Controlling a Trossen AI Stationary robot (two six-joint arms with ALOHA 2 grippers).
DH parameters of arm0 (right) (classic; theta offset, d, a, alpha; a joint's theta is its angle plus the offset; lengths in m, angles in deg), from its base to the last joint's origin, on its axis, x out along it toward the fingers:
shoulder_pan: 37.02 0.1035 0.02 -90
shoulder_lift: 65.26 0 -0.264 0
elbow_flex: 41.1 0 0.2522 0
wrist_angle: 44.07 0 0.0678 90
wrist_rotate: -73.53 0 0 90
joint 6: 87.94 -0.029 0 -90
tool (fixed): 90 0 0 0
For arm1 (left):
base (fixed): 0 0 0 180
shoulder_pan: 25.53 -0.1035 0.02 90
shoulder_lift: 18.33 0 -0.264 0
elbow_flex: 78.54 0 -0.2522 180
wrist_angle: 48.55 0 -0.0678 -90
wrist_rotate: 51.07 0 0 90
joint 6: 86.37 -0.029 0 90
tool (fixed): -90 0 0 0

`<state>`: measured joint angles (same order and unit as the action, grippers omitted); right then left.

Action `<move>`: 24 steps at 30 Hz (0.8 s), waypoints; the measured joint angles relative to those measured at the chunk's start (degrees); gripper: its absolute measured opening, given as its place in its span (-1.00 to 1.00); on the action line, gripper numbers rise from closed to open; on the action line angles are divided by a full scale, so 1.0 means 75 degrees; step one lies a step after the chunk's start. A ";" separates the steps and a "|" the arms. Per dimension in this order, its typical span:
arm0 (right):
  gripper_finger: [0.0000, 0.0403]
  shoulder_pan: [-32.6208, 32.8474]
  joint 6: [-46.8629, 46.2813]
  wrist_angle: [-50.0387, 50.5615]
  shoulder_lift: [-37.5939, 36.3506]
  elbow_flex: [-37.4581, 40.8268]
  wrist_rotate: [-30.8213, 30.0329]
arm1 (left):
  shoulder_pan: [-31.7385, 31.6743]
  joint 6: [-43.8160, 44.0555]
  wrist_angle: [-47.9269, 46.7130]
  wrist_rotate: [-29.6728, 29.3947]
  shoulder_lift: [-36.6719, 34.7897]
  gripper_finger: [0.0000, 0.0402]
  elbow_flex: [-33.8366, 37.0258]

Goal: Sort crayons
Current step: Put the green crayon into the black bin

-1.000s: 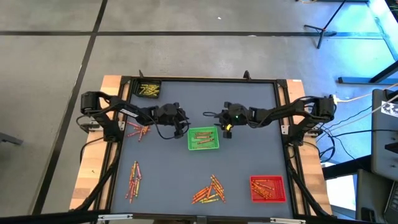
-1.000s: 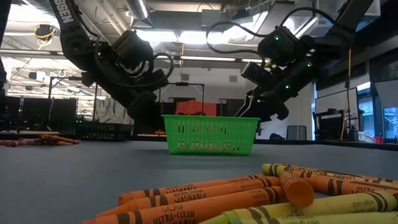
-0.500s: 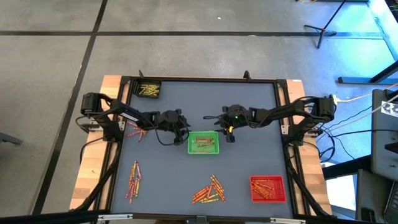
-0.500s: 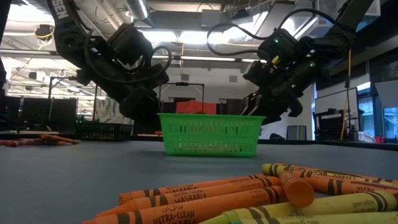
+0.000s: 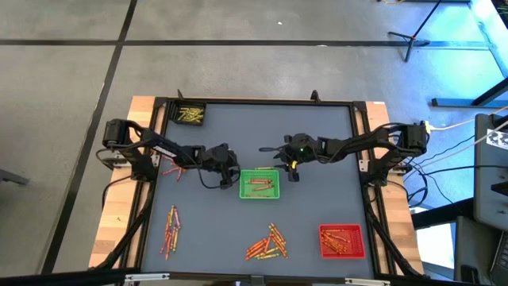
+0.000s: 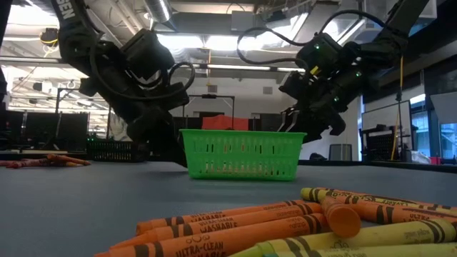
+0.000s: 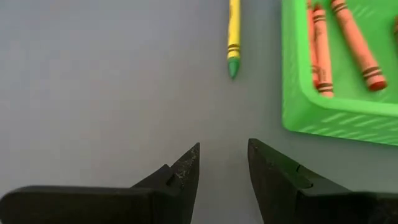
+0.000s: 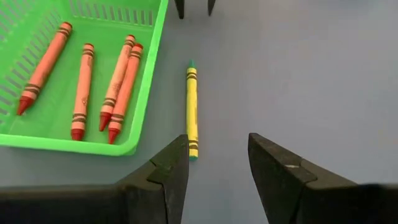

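Grey matting covers the table (image 5: 206, 214), on which a green tray (image 5: 259, 182) holding four red crayons (image 8: 93, 87) sits between the two grippers. Both the left gripper (image 7: 222, 163) and right gripper (image 8: 217, 158) are seen part-open and empty. A green-tipped crayon (image 8: 192, 112) lies just beside the tray; the right fingers are best lowered astride it and closed at mid-length, clear of the tray wall.

Even, bright overhead light on the table (image 5: 317, 199); shadows soft, none hard. Low view: ceiling lamps (image 6: 214, 43) glare behind the arms, which go near-silhouette; near crayons (image 6: 235, 228) sharp, room behind hazy. Wrist views: fingers (image 7: 180, 180) dark and soft-edged.
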<state>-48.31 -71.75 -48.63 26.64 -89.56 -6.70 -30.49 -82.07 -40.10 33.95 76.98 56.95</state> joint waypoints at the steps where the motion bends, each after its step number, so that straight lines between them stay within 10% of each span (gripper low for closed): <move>1: -0.19 0.0000 -0.0042 -0.0005 0.0000 -0.0003 0.0070 | 0.0073 0.0044 -0.0034 -0.0153 0.0000 -0.40 0.0000; 24: -0.19 -0.0251 -0.0161 -0.1770 0.1811 -0.0009 0.1286 | 0.0924 0.0410 -0.0040 -0.0684 -0.0114 -0.40 0.0003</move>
<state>-50.19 -72.96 -61.91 40.22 -89.62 2.95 -23.55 -78.99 -40.40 28.82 76.13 56.98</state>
